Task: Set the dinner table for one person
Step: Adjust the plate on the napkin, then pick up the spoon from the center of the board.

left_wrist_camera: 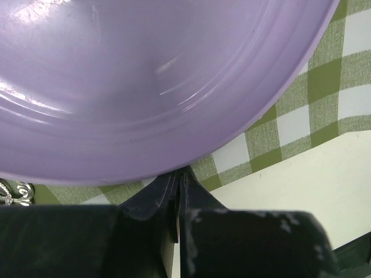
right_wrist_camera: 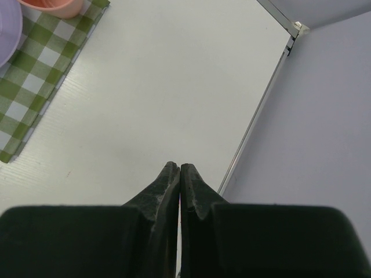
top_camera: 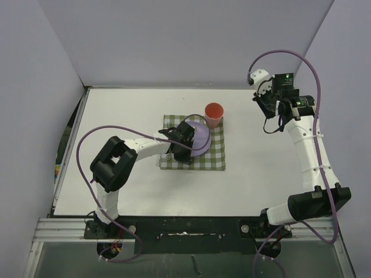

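Grippers both closed, left gripper (left_wrist_camera: 179,176) low at rim of purple plate (left_wrist_camera: 145,87), right gripper (right_wrist_camera: 179,168) raised high over dinner table (right_wrist_camera: 162,87).

You see a green-and-white checked cloth (top_camera: 213,155); on it, a lilac plate (top_camera: 202,138) and a coral-red cup (top_camera: 214,113). Around the cloth, the dinner table (top_camera: 261,162) is plain white.

The white surface (top_camera: 261,168) is carrying a green-and-white checked cloth (top_camera: 214,159), lying flat near its middle, well apart from every edge.
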Robot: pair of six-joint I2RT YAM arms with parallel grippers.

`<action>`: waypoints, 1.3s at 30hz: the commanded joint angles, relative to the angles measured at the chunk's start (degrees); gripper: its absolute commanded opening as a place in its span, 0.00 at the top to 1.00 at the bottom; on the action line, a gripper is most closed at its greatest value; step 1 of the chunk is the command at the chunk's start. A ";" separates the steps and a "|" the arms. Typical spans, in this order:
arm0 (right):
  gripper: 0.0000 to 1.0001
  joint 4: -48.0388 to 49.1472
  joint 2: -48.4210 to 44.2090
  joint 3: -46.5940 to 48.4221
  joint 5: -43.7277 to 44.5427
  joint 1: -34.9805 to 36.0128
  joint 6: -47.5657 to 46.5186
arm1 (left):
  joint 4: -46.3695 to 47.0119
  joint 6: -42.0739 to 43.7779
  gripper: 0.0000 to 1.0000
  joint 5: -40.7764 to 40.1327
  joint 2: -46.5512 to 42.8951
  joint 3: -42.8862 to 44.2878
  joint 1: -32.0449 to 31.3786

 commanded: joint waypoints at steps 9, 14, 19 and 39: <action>1.00 0.66 -0.92 -0.47 -1.19 -0.63 0.69 | 2.73 1.65 1.00 1.30 -0.37 2.53 0.97; 1.00 0.35 -1.14 -0.81 -1.51 -0.64 0.95 | 3.08 1.61 1.00 2.37 -2.71 2.18 0.67; 1.00 0.05 -1.09 -0.66 -2.64 -0.68 1.41 | 2.86 1.78 1.00 1.69 -7.59 1.01 -0.19; 0.75 0.02 -1.36 -4.13 -4.75 7.57 0.56 | -26.79 0.42 0.02 -21.08 -41.16 -10.02 15.35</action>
